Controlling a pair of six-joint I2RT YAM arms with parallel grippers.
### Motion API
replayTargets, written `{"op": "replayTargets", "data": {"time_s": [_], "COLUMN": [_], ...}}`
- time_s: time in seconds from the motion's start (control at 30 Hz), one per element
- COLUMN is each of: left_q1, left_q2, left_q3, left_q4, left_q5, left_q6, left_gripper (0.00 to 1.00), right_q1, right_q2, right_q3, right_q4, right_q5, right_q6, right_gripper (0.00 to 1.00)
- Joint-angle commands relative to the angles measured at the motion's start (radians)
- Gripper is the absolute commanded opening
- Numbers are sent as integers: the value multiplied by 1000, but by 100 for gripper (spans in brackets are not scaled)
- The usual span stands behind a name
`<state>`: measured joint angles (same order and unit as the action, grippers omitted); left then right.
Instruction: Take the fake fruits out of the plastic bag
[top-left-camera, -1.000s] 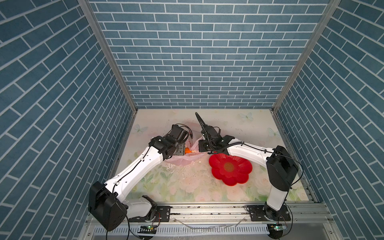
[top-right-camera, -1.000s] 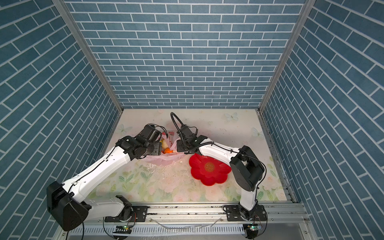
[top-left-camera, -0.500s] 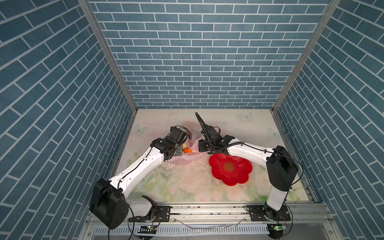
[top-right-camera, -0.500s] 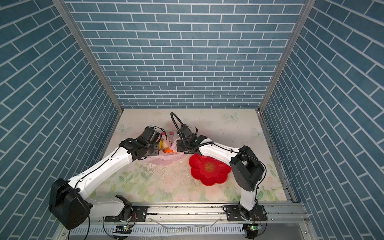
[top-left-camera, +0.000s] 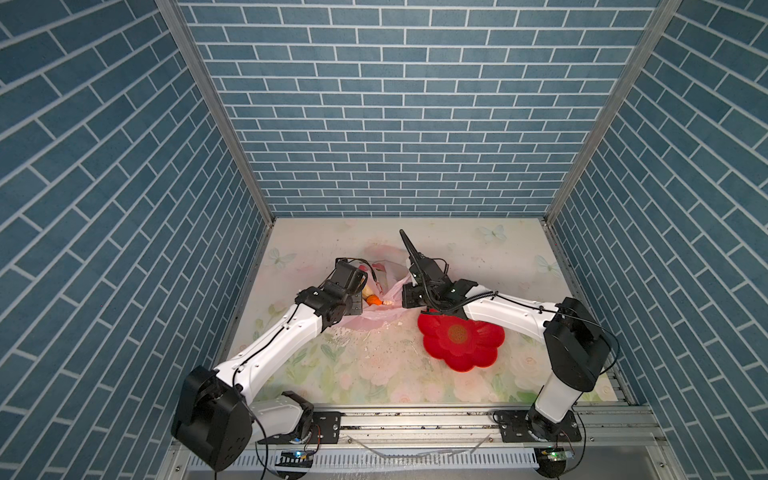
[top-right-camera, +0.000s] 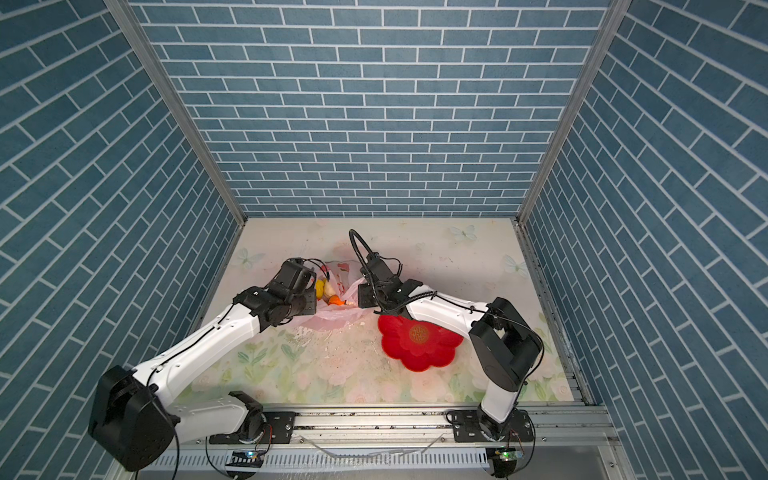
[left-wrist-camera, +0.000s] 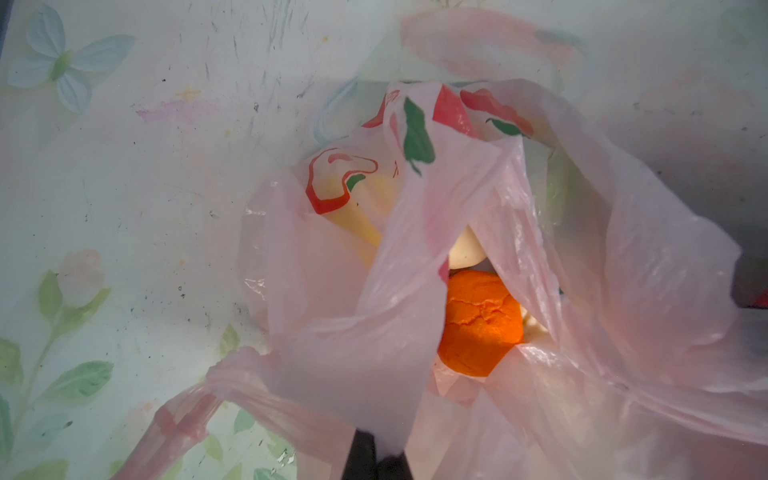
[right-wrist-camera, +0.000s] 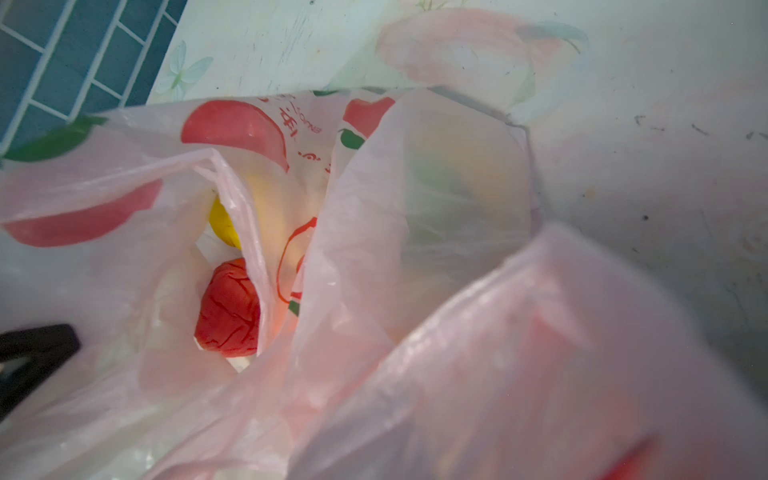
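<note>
The pale-pink plastic bag (top-left-camera: 380, 321) (top-right-camera: 332, 319) lies mid-table between both arms, its mouth held apart. My left gripper (left-wrist-camera: 376, 457) is shut on a fold of the bag's rim on its left side. My right gripper (top-left-camera: 409, 296) is shut at the bag's right rim, where the film rises up to it; the film hides its fingers in the right wrist view. Inside the bag (left-wrist-camera: 623, 291) (right-wrist-camera: 415, 249) lie the fake fruits: an orange one (left-wrist-camera: 478, 328) (top-left-camera: 374, 299), a cream one (left-wrist-camera: 465, 253), a wrinkled red one (right-wrist-camera: 228, 309) and a yellow one (right-wrist-camera: 222, 226) (top-right-camera: 320, 287).
A red flower-shaped dish (top-left-camera: 459, 338) (top-right-camera: 419, 343) sits on the floral table right of the bag, partly under my right forearm. Blue brick walls close in the left, back and right sides. A metal rail (top-left-camera: 415, 417) runs along the front edge.
My left gripper has closed onto the bag's rim and shifted slightly left and down. The right arm has shifted slightly right and toward the front; the dish has stayed put.
</note>
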<state>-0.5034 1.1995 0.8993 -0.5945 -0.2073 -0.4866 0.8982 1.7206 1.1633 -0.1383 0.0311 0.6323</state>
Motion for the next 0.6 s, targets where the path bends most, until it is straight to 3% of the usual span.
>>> {"op": "replayTargets", "data": {"time_s": [0.0,0.17,0.3,0.57], "left_q1": [4,4,2,3], "left_q2": [-98,-285,-391,-441], "left_q3": [-59,-165,-215,-282], "left_q4": [36,-19,-70,-3], "left_q5": [37,57,72,85], "left_q6": [-52,-114,-131,-146], "left_gripper": [0,0,0,0], "right_q1": [9,13,14,26], "right_q2": [-37,-92,-102,-152], "right_q3": [-75,-166,-170,-117], "right_q4": [38,55,44,-41], "right_q5": [36,120,94,-55], "right_q6": [26,82,98,13], "right_gripper": [1,0,2,30]}}
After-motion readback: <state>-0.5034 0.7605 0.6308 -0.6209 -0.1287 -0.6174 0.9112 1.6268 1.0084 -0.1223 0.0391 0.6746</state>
